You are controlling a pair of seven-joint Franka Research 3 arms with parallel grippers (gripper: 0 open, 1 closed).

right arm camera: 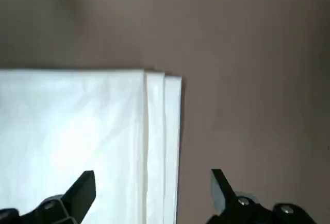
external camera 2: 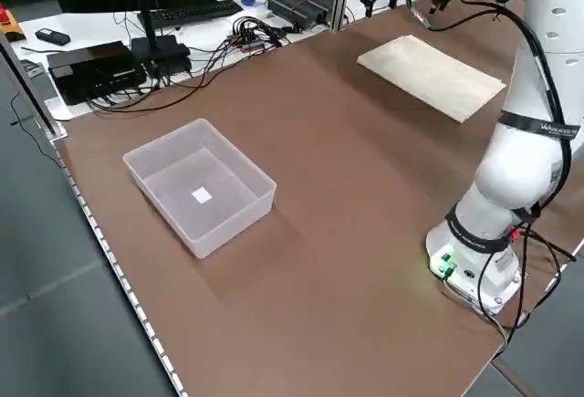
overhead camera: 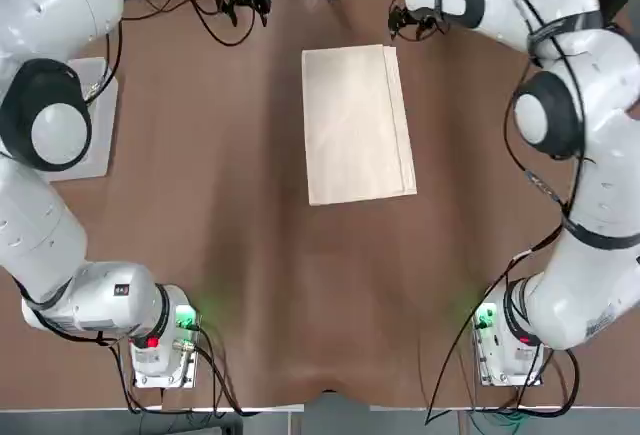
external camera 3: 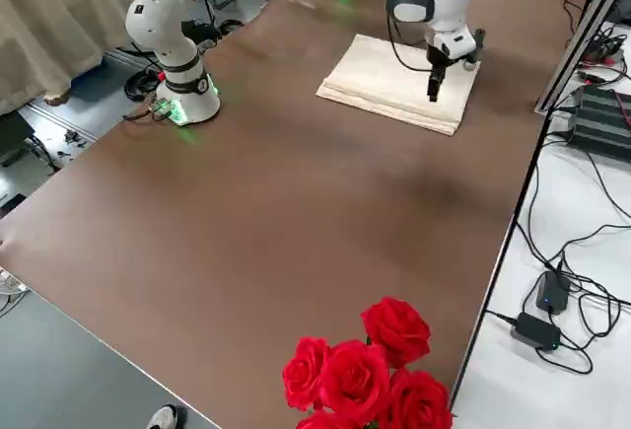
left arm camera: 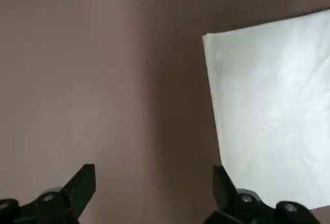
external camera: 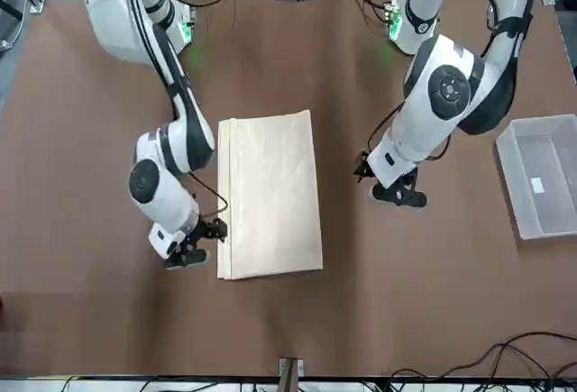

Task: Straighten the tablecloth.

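The right end effector [right arm camera: 152, 195] hangs with its fingers spread wide over the far right corner of the tablecloth [overhead camera: 357, 123], where the stacked fold edges show; one finger [right arm camera: 82, 189] is above the cloth, the other above bare brown covering. The left end effector [left arm camera: 154, 193], also wide open, hovers over the brown desk [overhead camera: 220, 215] just off the cloth's far left corner, holding nothing. The tablecloth lies as a folded cream rectangle, flat on the desk's far middle, between the two arms. A clear plastic bin [external camera 2: 201, 187] sits well apart at the robot's left. Red roses [external camera 3: 360, 370] show at the desk's right edge.
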